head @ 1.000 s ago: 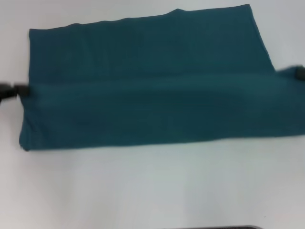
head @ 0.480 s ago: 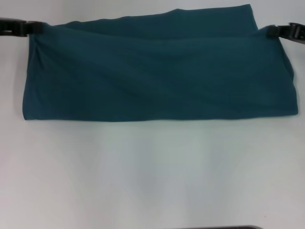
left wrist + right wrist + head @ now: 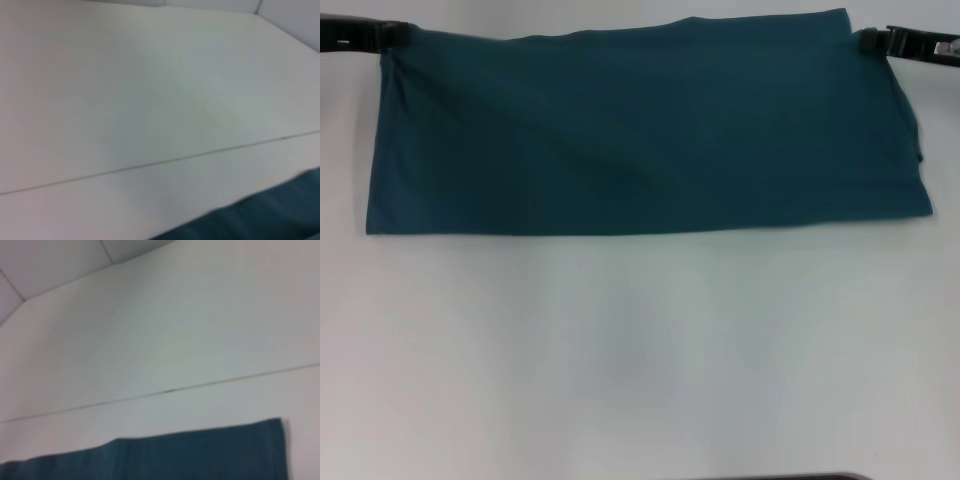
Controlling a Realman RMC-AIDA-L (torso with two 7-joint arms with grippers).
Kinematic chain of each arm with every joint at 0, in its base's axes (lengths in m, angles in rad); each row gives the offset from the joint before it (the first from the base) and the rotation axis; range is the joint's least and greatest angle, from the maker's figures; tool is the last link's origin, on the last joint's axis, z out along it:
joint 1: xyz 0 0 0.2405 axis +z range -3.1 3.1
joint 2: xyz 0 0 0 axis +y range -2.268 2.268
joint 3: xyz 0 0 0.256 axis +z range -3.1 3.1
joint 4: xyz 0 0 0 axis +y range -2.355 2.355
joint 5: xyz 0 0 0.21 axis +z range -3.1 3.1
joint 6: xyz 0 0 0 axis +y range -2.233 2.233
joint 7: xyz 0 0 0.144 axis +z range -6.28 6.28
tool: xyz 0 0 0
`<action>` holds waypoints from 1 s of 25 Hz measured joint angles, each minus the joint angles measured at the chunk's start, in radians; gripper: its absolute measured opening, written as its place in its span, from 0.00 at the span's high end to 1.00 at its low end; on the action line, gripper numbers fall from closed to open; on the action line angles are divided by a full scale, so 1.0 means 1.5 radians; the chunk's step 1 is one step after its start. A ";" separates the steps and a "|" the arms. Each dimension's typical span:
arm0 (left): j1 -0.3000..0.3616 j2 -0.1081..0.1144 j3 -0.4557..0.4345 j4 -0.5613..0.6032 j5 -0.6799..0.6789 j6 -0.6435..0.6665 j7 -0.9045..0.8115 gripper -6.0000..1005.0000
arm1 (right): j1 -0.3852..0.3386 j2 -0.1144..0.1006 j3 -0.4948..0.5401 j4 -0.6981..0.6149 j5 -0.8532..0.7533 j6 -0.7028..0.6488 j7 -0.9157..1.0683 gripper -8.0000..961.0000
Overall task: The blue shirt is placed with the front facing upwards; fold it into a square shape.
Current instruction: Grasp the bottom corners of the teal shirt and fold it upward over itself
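The blue shirt (image 3: 640,130) lies on the white table as a wide, plain teal band, doubled over along its length with no lettering showing. My left gripper (image 3: 388,35) sits at its far left corner, shut on the cloth edge. At the far right corner my right gripper (image 3: 865,40) is likewise shut on the edge. The left wrist view catches only a strip of the blue shirt (image 3: 260,220) low in the picture. A folded edge and one corner of the blue shirt (image 3: 175,457) show in the right wrist view.
White table (image 3: 640,350) stretches bare in front of the shirt toward me. A dark object (image 3: 780,477) peeks in at the near edge of the head view. A thin seam (image 3: 150,164) runs across the tabletop, with walls beyond.
Both grippers have travelled from the shirt's mid sides to its far corners, carrying the cloth over. The shirt's near edge has drawn away from me and the band is narrower.
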 joint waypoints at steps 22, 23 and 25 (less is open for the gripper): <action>-0.039 -0.002 0.020 0.046 -0.001 -0.108 -0.002 0.94 | 0.019 -0.008 -0.017 0.017 0.051 -0.031 0.000 0.96; -0.040 -0.002 0.020 0.045 -0.001 -0.109 -0.002 0.94 | 0.021 -0.008 -0.017 0.018 0.052 -0.032 0.000 0.96; -0.041 -0.002 0.020 0.044 -0.001 -0.113 -0.002 0.94 | 0.023 -0.008 -0.021 0.018 0.052 -0.035 0.001 0.96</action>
